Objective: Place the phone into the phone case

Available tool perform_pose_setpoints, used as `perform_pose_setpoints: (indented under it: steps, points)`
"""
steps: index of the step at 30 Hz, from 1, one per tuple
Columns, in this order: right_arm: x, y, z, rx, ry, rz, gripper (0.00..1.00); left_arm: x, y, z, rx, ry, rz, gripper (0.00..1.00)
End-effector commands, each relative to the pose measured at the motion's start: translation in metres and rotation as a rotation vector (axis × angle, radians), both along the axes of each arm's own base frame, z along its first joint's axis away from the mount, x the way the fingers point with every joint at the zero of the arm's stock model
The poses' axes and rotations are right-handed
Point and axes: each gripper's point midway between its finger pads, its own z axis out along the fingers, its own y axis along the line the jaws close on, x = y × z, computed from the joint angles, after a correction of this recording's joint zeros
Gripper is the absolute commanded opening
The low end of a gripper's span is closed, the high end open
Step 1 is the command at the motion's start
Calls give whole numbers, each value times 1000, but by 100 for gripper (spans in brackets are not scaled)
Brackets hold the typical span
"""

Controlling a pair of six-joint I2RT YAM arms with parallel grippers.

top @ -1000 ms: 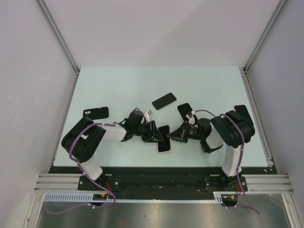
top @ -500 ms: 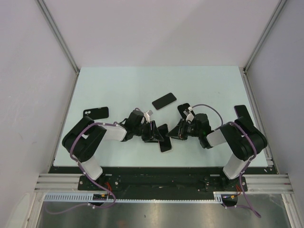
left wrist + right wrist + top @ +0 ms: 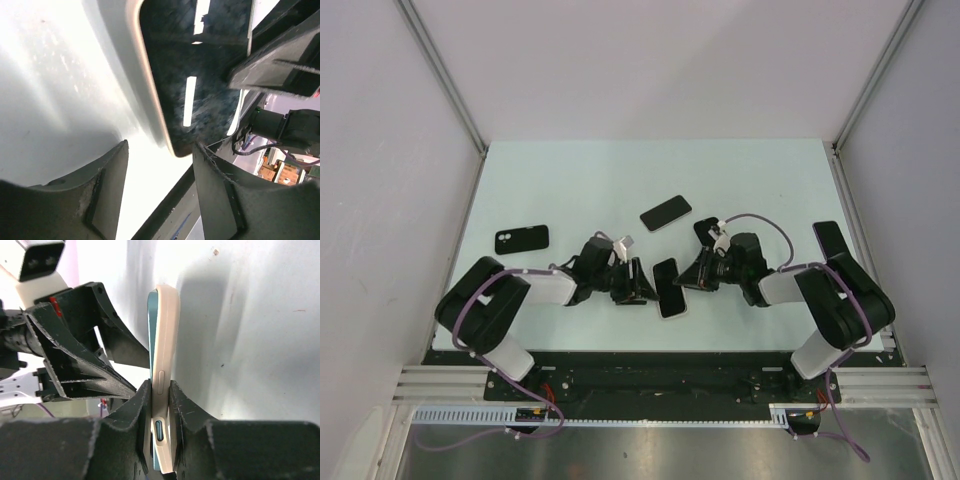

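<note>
One black slab (image 3: pixel 665 212) lies behind the phone (image 3: pixel 668 288).

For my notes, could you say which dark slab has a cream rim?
The frontmost phone, pinched by the right tool; the left slab and the rear slab look all black.

A pale green worktop (image 3: pixel 570 180) carries a black phone (image 3: pixel 666 212), flat and askew near its middle. Well left of the black phone lies a black case (image 3: pixel 520 239); well right of it, by the edge, a dark slab (image 3: pixel 827 238). Just nearer than it sits a cream-cased phone (image 3: pixel 667 288); whether this one rests on the worktop is unclear.
</note>
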Motion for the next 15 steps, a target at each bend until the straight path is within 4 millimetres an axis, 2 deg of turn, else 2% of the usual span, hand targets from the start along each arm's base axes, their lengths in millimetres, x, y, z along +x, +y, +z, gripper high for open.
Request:
perform_pose_setpoints:
  steps: [1, 5, 9, 11, 15]
  points:
    - [11, 7, 70, 177, -142, 40, 0, 3, 5, 36, -101, -107, -13, 61]
    - [8, 5, 107, 274, -189, 46, 0, 0, 4, 68, -189, -184, -35, 66]
    - [0, 6, 145, 385, -255, 75, 0, -7, -4, 110, -327, -256, -71, 70]
    - [-6, 6, 156, 426, -244, 86, 0, -10, -7, 127, -392, -293, -95, 70]
    - [-18, 8, 182, 514, -284, 130, 0, -10, -9, 142, -437, -305, -96, 69]
